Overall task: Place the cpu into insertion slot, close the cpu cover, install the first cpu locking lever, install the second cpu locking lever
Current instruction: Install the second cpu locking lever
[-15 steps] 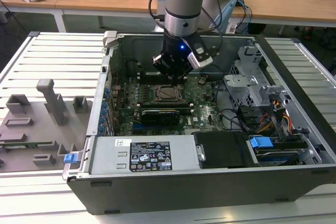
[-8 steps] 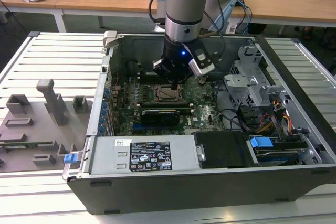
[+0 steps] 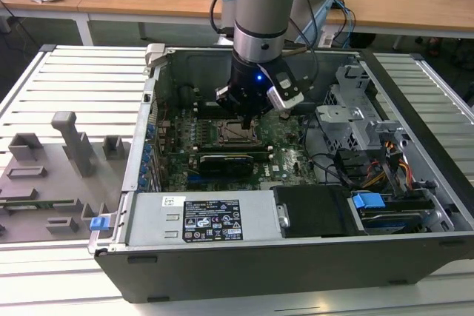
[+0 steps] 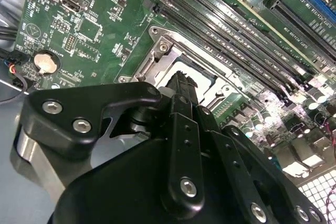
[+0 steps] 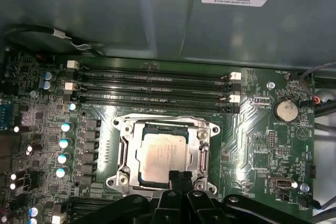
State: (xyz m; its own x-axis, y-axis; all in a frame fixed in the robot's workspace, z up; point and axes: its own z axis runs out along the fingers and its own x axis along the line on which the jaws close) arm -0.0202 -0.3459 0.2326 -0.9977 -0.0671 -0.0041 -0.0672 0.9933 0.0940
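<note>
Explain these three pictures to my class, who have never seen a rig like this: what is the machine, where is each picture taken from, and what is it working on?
The machine is a robot arm with a gripper, reaching down into an opened computer case that lies on a slatted table. The exterior view comes from a camera off the arm and takes in the whole scene. Both wrist views come from cameras riding on the arm, looking closely at the green motherboard.

In the first wrist view, the cpu, a small silvery square chip, sits in the insertion slot, with the cpu cover, a metal frame, lying around it. The gripper's black fingers are close together right at the edge of the chip and appear to hold nothing. Grey holders stand on the table beside the case.
</note>
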